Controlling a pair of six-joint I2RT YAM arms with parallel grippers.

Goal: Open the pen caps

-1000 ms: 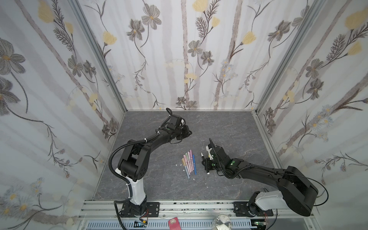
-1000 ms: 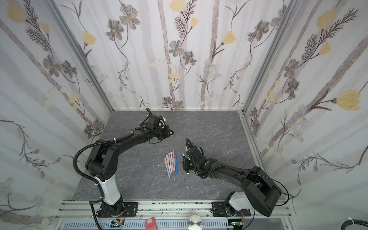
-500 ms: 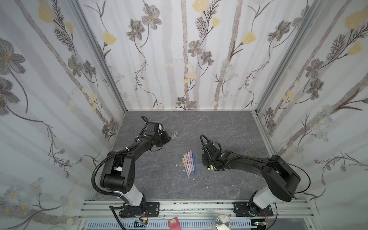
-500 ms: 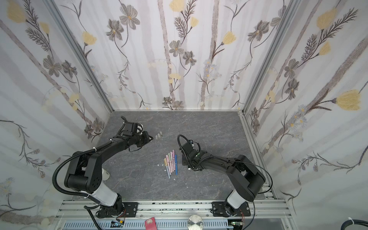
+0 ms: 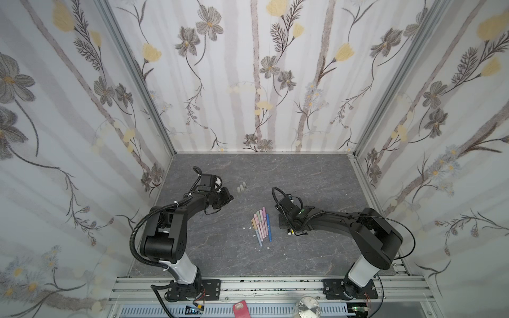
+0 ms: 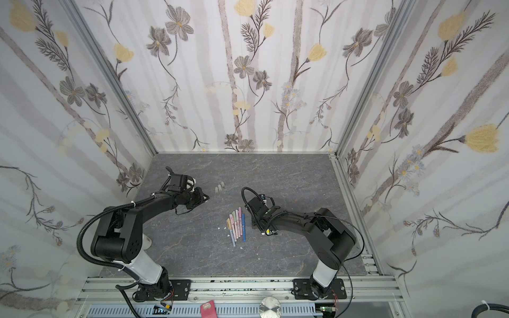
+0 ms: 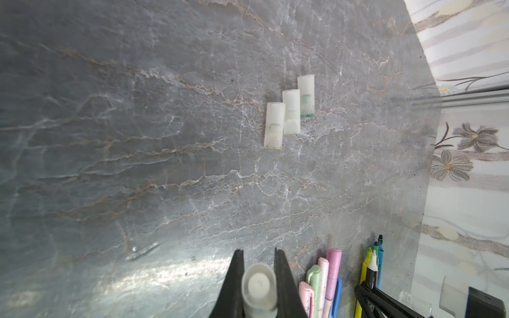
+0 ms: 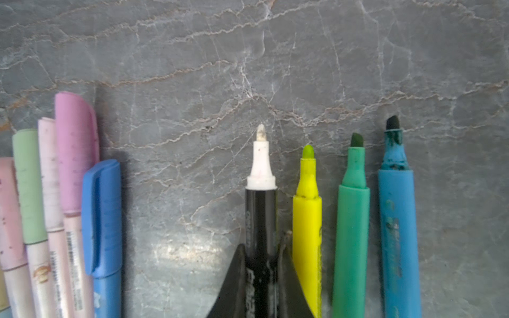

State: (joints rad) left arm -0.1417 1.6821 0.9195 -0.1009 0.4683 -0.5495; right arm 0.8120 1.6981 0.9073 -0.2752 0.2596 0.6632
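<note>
My left gripper [image 5: 230, 197] [image 6: 206, 196] [image 7: 257, 252] is shut on a grey pen cap [image 7: 259, 286], left of three loose whitish pen caps [image 5: 241, 188] [image 6: 219, 187] [image 7: 287, 113]. My right gripper [image 5: 281, 221] [image 6: 254, 223] [image 8: 261, 245] is shut on an uncapped black-white pen [image 8: 261, 209]. It stands low by the table. Beside that pen lie uncapped yellow [image 8: 307, 220], green [image 8: 354, 214] and blue [image 8: 396, 220] pens, which the right arm hides in both top views. A row of pastel and blue pens [image 5: 261, 224] [image 6: 236, 224] keeps its caps [image 8: 74, 154] on.
Small white flecks [image 5: 251, 228] lie on the grey stone floor by the pen row. Flowered walls close in the back and both sides. An aluminium rail [image 5: 275, 286] with both arm bases runs along the front.
My left gripper has drawn back to the left with the grey cap, uncovering the three loose caps. The right gripper has shifted slightly to the left and back and its elbow has folded in.
</note>
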